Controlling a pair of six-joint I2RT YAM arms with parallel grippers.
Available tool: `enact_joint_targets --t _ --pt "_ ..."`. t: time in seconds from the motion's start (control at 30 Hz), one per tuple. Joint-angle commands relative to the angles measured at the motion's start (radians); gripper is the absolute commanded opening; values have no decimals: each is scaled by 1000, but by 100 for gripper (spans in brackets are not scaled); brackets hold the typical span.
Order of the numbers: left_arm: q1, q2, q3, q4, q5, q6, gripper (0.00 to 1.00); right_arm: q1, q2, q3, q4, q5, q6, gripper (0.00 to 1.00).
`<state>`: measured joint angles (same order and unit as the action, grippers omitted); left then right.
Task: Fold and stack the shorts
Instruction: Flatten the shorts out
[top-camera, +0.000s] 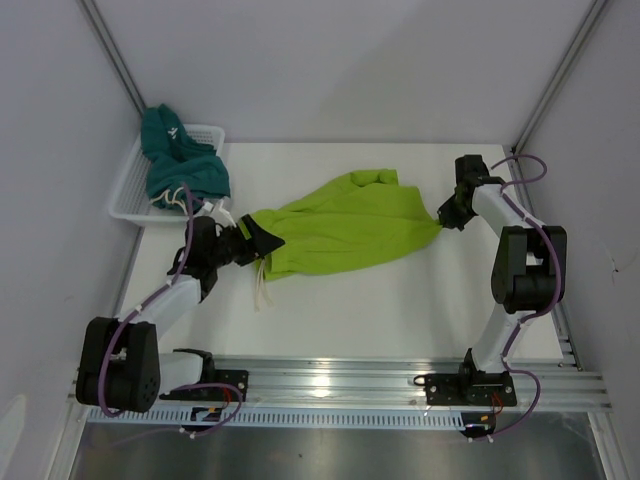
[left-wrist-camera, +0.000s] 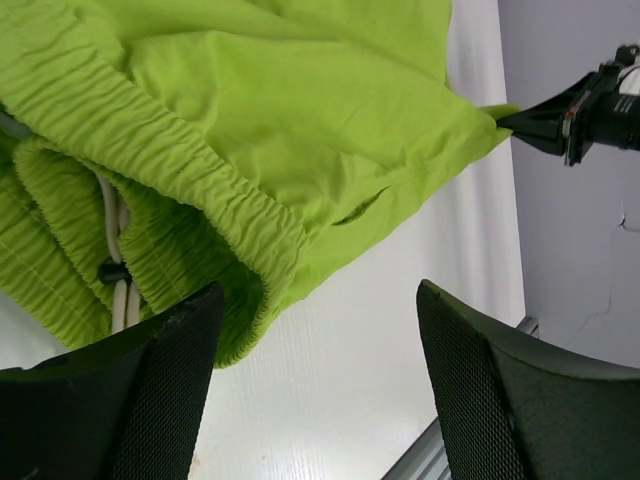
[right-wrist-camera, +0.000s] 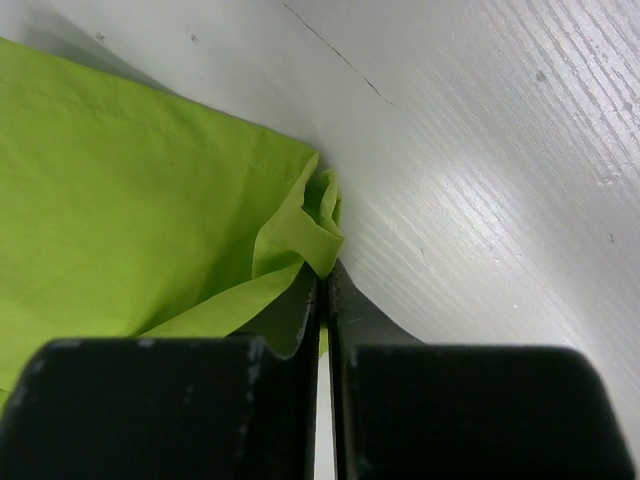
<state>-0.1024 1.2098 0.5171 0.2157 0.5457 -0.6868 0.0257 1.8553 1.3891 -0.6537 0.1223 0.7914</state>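
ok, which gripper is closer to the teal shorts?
Left. The left gripper is open at the waistband of the lime green shorts, just beside the basket holding the teal shorts. The right gripper is across the table, shut on the lime pair's far corner.

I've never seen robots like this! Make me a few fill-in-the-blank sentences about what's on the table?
The spread-out shorts on the table are lime ___. The dark teal shorts sit in a white ___. The ___ arm's jaws pinch a corner of those spread-out shorts. The left arm's jaws stand ___.
Missing: green; basket; right; open.
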Motion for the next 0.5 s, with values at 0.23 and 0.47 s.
enact_joint_targets --t 0.23,0.47 --pt "-86 16 14 2 -78 62 69 -1 -54 -2 8 -6 -8 0" --pt "-115 23 52 -105 -161 104 62 -3 -56 -5 11 -16 -8 0"
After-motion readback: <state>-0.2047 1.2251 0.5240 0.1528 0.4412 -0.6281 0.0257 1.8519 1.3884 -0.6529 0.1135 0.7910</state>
